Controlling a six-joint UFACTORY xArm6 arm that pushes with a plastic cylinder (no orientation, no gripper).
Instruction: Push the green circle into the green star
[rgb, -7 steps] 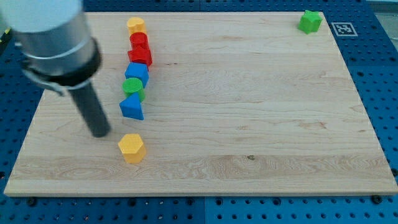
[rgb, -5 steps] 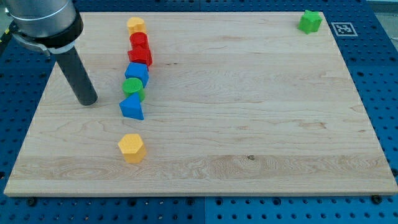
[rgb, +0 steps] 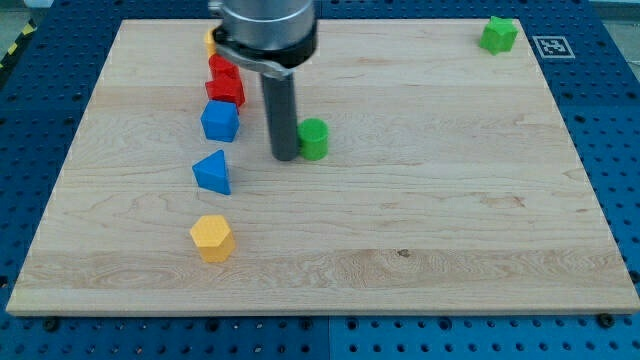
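Done: we have my tip (rgb: 285, 157) touching the green circle (rgb: 314, 138) on its left side
Left: the green star (rgb: 498, 34) sits well apart, at the view's top right
Gripper: none, we only push

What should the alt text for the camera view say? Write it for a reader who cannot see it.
My tip sits against the left side of the green circle on a wooden board, with the green star far off at the view's top right. Left of the tip, red blocks, a blue cube, a blue triangle and a yellow hexagon run down the board.
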